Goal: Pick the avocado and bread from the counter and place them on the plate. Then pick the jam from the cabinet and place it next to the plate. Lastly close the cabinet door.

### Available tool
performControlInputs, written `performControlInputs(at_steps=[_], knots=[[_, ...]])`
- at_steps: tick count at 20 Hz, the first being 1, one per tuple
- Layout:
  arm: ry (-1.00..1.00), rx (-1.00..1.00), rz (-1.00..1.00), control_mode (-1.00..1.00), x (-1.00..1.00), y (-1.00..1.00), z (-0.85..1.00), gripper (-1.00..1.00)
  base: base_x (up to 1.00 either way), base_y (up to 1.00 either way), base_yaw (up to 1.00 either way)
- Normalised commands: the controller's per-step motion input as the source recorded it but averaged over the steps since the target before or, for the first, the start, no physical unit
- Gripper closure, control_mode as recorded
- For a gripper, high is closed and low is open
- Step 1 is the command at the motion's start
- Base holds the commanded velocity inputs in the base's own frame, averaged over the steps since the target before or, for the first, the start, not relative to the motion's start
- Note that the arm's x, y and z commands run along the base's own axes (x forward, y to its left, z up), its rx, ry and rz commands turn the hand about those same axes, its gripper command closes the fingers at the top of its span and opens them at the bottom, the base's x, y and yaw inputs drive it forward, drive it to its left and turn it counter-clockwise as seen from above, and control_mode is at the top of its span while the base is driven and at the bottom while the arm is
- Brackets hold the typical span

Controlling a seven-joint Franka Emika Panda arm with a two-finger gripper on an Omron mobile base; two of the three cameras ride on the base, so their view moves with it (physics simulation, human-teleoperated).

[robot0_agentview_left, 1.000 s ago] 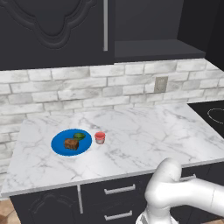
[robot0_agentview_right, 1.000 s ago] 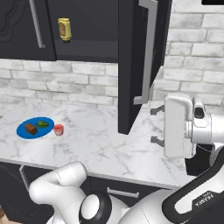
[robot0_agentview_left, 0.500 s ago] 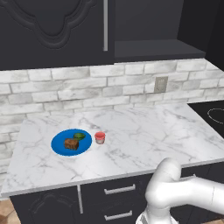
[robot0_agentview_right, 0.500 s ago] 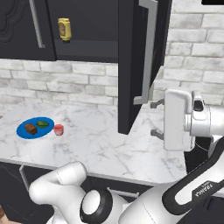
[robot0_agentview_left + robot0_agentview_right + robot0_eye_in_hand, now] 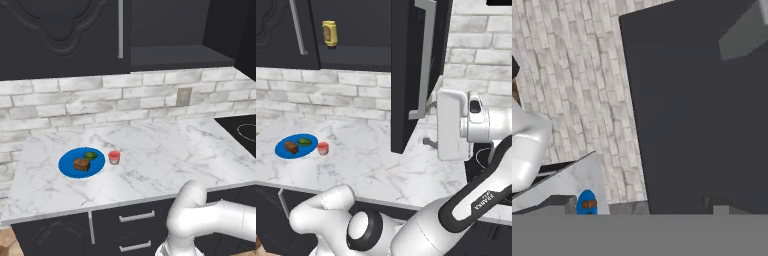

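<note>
Compared with a second ago, the white arm's hand has shifted slightly in the right base view, sitting a little higher and closer to the open cabinet door; the food, jar and plate lie exactly where they did. The gripper points toward the door's outer face, just beside its long metal bar handle, with its jaws spread wide and grasping nothing. The hand view looks at the flat black door panel against the pale brick wall. On the white marble desk rests one round blue plate. On it lie one brown bread chunk and one dark green avocado, touching or nearly touching each other. One small red jam jar stands upright on the desk just beside the plate's right edge, apart from it. Inside the black upper cabinet, one yellow bottle stands on the shelf. The door stands swung outward, not yet closed.
</note>
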Motion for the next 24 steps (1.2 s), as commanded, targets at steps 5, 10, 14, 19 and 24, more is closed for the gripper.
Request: performControlInputs(at_steps=[5,10,14,19,24], knots=[[0.01,0.00,0.00,-1.00,0.00,0.44,0.24,-1.00,0.00,0.00,0.00],[0.00,-0.01,0.00,-1.00,0.00,0.45,0.31,-1.00,0.00,0.00,0.00],[0.00,-0.05,0.00,-1.00,0.00,0.58,0.23,-1.00,0.00,0.00,0.00],[0.00,-0.08,0.00,-1.00,0.06,0.67,0.15,-1.00,0.00,0.00,0.00],[0.02,-0.08,-0.03,-1.00,0.14,0.71,0.18,-1.00,0.00,0.00,0.00]])
